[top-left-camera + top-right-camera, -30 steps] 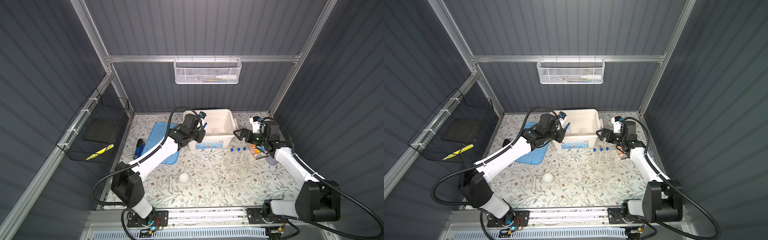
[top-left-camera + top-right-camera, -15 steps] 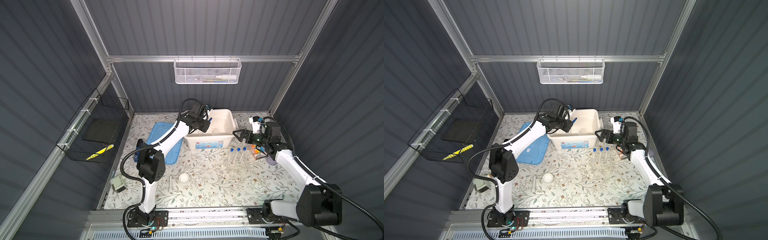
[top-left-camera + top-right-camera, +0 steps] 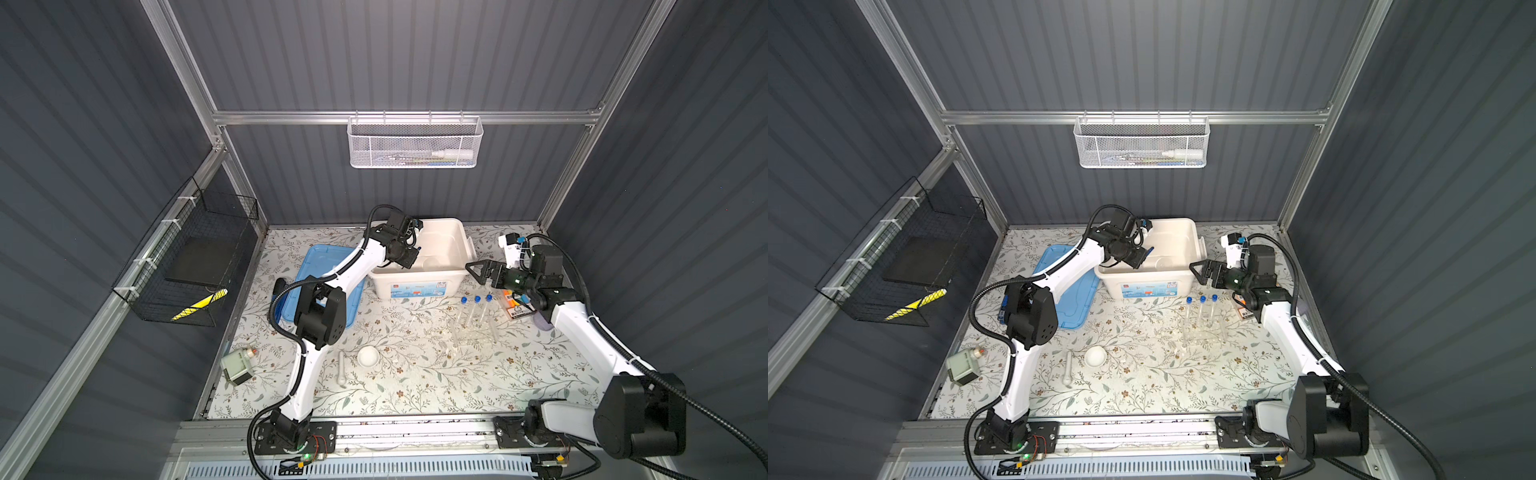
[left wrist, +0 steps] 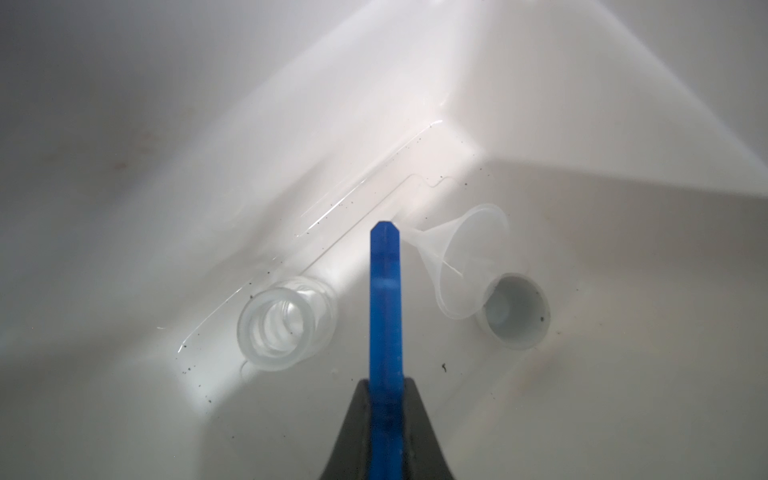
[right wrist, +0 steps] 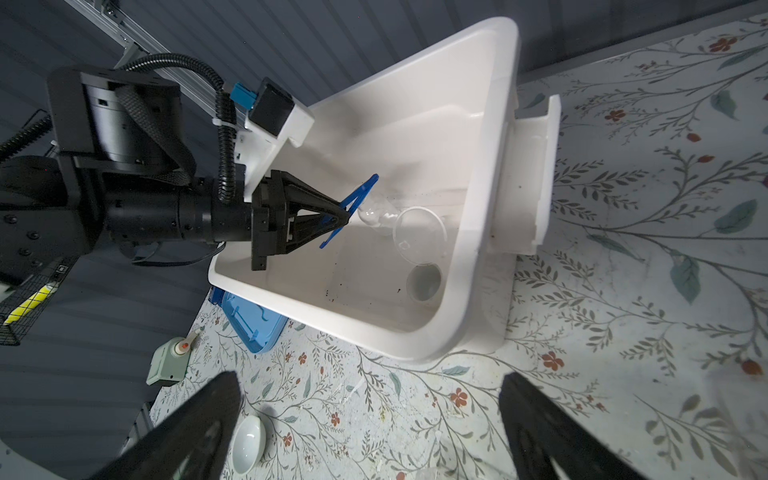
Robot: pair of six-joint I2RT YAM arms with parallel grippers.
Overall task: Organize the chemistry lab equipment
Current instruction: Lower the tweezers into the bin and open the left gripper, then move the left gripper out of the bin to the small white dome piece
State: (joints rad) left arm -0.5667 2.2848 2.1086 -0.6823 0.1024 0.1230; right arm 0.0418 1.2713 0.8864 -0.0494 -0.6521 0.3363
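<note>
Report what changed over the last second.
The left end effector, shut on the blue tweezers, moved from over the white bin's left rim deeper inside, and its elbow swung forward and down. Nothing was released. The right end effector stayed open beside the bin. The test tubes, bowl and pestle did not move.

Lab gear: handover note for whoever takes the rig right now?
Left hand shut on tweezers, held over the bin floor. Right hand open, empty, beside the bin.
Done, in bin: glass vessel, funnel, bowl.
On table: three tubes in the rack, other bowl, pestle.
Left: release tweezers, then probably bin the rest.
</note>
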